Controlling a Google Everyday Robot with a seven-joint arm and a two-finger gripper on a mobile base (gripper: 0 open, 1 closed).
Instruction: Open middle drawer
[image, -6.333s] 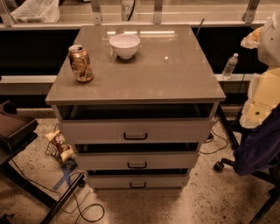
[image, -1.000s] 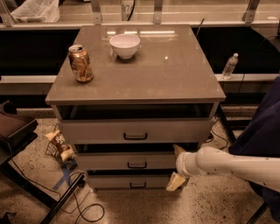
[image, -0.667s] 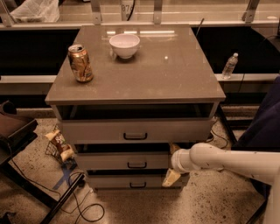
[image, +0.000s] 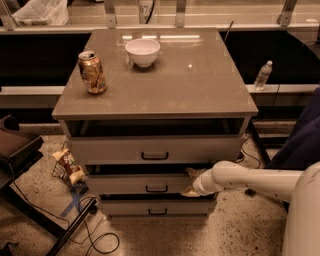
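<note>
Everything I place here, I place against the grey cabinet (image: 200, 95). Off its left side a dark chair (image: 17, 145) stands on the speckled floor, and a crumpled snack bag (image: 67, 165) lies in a wire basket by the cabinet's lower left corner. On the cabinet's top, near the left edge, a dented drink can (image: 92, 72) stands upright; a white bowl (image: 143, 51) sits further back on the top, near its centre and apart from the can. The cabinet's front carries three drawers stacked one above another. The middle drawer (image: 125, 184) is the second front down, with its small dark handle (image: 156, 188) at the centre and a dark gap above it. My gripper (image: 191, 182) is at the right end of that drawer's front, well right of the handle, its jaws spread, one fingertip by the front's upper edge and the other by its lower edge, holding nothing. The white arm (image: 250, 177) reaches in from the cabinet's right side. Behind the cabinet's right rear corner a clear water bottle (image: 262, 75) stands on a ledge
</note>
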